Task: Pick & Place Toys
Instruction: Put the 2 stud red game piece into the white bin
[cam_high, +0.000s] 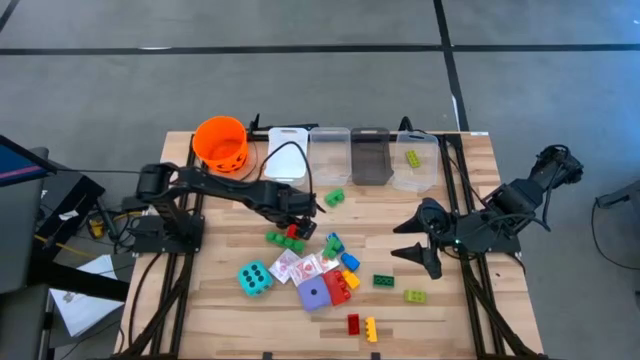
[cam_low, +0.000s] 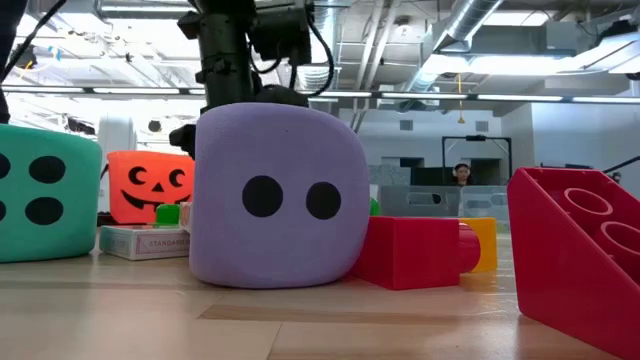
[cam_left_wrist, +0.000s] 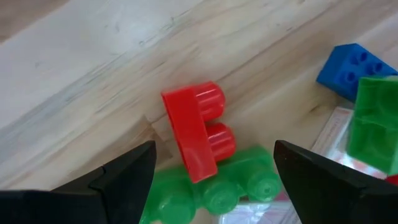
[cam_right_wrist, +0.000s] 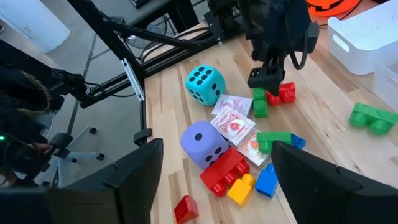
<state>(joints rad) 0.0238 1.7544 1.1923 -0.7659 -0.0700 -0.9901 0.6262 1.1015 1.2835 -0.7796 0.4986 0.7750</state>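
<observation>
In the left wrist view a small red brick (cam_left_wrist: 198, 129) lies tipped on its side between the two spread fingers of the left pincer (cam_left_wrist: 214, 180), touching neither; a green brick (cam_left_wrist: 211, 190) lies against it, nearer the camera, partly cut off by the frame's bottom edge. In the high view the left pincer (cam_high: 296, 215) hovers just below centre of the frame, over that red brick (cam_high: 293, 231) and the green brick (cam_high: 282, 241) on the tabletop (cam_high: 200, 300).

Lower in the frame lies the heap: red-and-white cards (cam_high: 300, 266), a teal die (cam_high: 254, 277), a purple die (cam_high: 315, 294), and red, yellow and blue bricks.

The right pincer (cam_high: 418, 240) waits at centre right, fingers spread and holding nothing.

Along the top edge of the tabletop stand an orange bucket (cam_high: 220, 143) and clear bins (cam_high: 370, 155).

In the low view the purple die (cam_low: 278, 196) fills the middle and hides most of the heap behind it; the left pincer's tips cannot be made out there.
</observation>
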